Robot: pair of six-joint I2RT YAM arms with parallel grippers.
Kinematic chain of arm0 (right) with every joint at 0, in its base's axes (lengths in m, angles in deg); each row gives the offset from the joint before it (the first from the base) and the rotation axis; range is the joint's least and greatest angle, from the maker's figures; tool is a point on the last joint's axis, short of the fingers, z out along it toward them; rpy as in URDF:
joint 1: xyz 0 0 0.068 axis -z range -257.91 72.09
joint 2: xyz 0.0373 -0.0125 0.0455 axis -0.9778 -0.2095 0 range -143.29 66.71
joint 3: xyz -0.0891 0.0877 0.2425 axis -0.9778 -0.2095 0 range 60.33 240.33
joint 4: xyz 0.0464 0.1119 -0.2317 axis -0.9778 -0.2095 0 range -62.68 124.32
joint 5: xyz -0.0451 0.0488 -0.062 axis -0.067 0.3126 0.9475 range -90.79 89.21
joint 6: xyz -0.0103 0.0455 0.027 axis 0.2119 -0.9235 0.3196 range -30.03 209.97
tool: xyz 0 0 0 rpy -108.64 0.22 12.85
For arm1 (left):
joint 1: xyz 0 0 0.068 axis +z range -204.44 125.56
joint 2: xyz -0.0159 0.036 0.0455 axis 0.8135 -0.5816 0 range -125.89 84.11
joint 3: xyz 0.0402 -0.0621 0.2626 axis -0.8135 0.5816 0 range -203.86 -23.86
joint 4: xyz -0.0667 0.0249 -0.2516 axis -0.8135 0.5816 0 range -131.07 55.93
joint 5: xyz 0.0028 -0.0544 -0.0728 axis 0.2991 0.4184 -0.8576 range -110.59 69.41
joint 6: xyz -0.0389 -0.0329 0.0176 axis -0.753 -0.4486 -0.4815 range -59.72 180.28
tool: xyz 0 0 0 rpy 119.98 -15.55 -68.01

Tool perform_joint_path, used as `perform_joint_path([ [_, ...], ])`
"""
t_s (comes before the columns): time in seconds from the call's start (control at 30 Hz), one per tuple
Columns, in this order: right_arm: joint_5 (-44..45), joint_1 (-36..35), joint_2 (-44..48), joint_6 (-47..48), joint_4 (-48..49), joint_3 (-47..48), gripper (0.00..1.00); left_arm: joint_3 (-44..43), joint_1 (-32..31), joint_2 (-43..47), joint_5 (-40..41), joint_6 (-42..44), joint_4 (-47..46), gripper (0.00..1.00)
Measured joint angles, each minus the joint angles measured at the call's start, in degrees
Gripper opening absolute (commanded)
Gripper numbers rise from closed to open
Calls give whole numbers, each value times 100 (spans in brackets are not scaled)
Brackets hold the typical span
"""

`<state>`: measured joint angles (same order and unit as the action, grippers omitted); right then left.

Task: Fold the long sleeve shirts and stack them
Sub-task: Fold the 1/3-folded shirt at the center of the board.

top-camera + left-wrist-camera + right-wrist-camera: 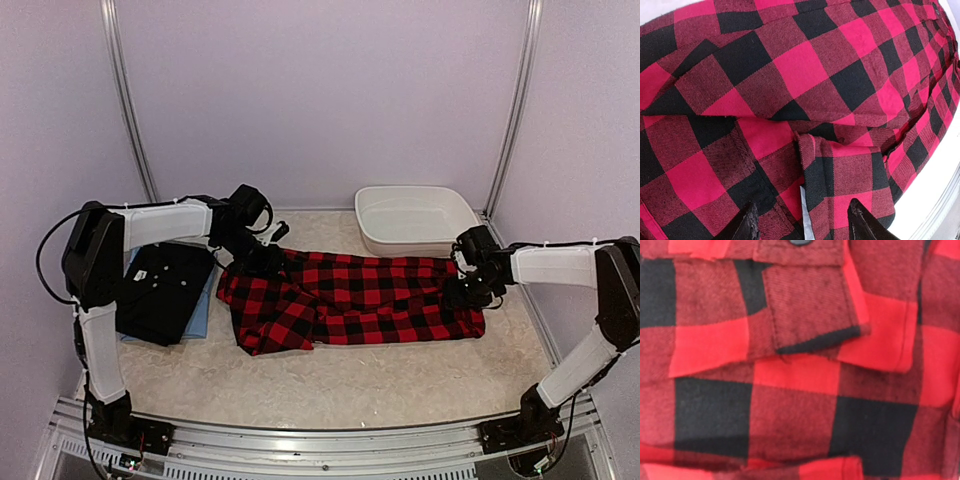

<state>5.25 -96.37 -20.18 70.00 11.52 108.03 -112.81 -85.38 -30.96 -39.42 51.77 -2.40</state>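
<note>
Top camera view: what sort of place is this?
Likely a lab robot cell, not a home: plain walls in metal framing, two arms bolted to a rail, a checked shirt on the table.

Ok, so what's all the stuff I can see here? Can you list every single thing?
checked flannel shirt: one, red and black, rumpled across the middle of the table
black shirt: one, black, folded at the left, on top of the blue one
light blue shirt: one, light blue, under the black shirt, only its edges show
basin: one, white, back right, beyond the flannel
table: one, pale and speckled, under everything
left gripper: one, black, fingers apart over the flannel's left end
right gripper: one, black, at the flannel's right end; open or shut, can't tell
</note>
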Motion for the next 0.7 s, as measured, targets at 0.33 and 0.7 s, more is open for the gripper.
perform_joint_path([
  [0.33,-402,79,-275,603,175,57,57,695,-162,599,-24,-13,-267,63],
  [0.7,-953,-691,166,682,542,57,57,2076,-1292,2006,420,-240,-315,67],
])
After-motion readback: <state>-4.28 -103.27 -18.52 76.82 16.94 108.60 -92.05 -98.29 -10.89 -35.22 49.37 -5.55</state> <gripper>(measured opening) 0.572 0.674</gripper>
